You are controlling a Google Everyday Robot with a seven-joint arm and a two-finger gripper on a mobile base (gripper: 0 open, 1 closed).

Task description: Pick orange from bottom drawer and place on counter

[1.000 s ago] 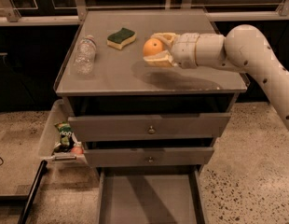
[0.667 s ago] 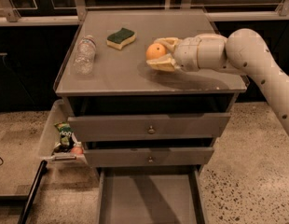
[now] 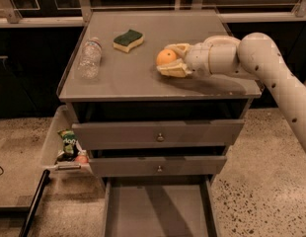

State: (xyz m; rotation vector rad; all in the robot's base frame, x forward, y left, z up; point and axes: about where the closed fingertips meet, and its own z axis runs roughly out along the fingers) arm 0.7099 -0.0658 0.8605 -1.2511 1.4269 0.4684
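The orange (image 3: pixel 166 57) sits between the two pale fingers of my gripper (image 3: pixel 165 60), low over the middle right of the grey counter (image 3: pixel 133 80). The gripper is shut on the orange, one finger (image 3: pixel 176 48) behind it and one finger (image 3: pixel 172 71) in front. My arm reaches in from the right across the counter. The bottom drawer (image 3: pixel 158 209) is pulled out below the two knobbed drawers, and its grey tray shows nothing inside.
A clear plastic bottle (image 3: pixel 89 57) lies on the counter's left side. A green and yellow sponge (image 3: pixel 128 39) lies at the back. A side bin (image 3: pixel 54 142) on the cabinet's left holds snack packets (image 3: pixel 69 143) and a small reddish round item (image 3: pixel 82 158).
The gripper with the orange has shifted slightly right and lower toward the counter surface. Nothing else has moved.
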